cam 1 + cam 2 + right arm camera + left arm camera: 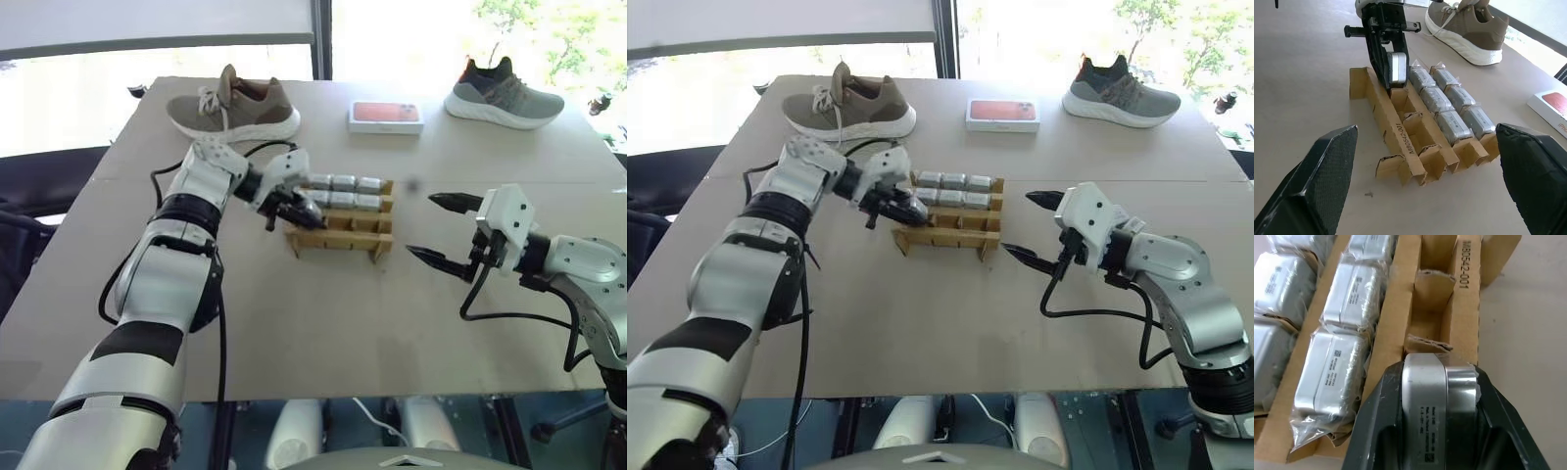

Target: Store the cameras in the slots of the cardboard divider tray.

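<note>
One camera [1396,68] sits clamped between the closed fingers of our left gripper [290,209], poised right over the end slot of the near row in the cardboard divider tray [1403,142], at the tray's left end. Six more wrapped cameras [1449,107] fill the tray's two far rows, while the near row's slots stand open. The tray rests around the middle of the desk [323,323]. Our right gripper [443,231] hangs to the right of the tray, apart from it, fingers spread wide and holding nothing. Along the desk's far edge we see a tan shoe [233,106] toward the left corner, a flat orange-topped white box [385,117] near the middle, and a grey shoe [504,95] toward the right corner.
</note>
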Controlling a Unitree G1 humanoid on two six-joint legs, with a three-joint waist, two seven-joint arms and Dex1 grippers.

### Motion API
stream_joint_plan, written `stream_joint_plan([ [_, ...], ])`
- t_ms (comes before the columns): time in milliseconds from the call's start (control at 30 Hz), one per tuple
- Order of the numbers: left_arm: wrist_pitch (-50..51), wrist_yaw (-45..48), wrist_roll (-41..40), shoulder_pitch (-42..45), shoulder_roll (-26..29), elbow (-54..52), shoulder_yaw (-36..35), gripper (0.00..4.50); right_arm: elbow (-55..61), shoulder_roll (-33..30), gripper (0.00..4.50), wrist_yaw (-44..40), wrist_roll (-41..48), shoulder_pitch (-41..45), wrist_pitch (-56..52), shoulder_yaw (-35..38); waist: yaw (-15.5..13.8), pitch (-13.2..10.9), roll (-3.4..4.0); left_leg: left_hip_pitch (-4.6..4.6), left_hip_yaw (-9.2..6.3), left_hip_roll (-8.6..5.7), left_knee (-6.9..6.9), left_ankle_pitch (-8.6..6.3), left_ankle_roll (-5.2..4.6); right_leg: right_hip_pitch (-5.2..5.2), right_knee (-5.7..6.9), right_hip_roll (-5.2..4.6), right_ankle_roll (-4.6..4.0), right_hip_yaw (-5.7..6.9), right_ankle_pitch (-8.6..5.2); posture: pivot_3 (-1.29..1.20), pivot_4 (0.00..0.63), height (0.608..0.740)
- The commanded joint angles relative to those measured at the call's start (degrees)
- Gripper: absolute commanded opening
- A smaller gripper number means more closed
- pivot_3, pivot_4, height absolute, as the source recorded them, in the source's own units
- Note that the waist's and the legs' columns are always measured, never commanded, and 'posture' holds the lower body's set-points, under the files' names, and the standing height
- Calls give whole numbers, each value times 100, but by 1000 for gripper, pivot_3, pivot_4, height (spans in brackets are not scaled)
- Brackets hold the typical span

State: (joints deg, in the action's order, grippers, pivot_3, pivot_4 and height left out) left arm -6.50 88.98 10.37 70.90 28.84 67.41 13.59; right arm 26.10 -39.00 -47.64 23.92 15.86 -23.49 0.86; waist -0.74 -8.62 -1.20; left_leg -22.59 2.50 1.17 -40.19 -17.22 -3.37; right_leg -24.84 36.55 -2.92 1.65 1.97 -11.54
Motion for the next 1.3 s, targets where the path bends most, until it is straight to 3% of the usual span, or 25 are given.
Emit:
stream_joint_plan([
  [33, -246, -162, 206, 90, 98, -135, 145, 1083, 210, -10, 4466, 21, 33, -35, 97, 101, 1, 0, 0, 1, 1, 0, 0, 0, 0, 0, 1, 0, 0, -1, 0, 0, 150, 740],
  [833, -747, -300, 701, 429, 7, 252, 514, 1083, 243, -1, 4466, 46, 28, 15, 14, -5, 5, 0, 0, 4, 3, 0, 0, -1, -1, 0, 5, 1, 0, -3, 0, 0, 150, 740],
  [1300, -179, -451, 269, 508, -186, 256, 50, 1083, 251, 57, 4466, 2, 53, 101, 9, -145, -3, 0, 0, 3, 1, -1, -1, -1, -1, 0, 4, 0, 0, -1, 0, 0, 150, 740],
])
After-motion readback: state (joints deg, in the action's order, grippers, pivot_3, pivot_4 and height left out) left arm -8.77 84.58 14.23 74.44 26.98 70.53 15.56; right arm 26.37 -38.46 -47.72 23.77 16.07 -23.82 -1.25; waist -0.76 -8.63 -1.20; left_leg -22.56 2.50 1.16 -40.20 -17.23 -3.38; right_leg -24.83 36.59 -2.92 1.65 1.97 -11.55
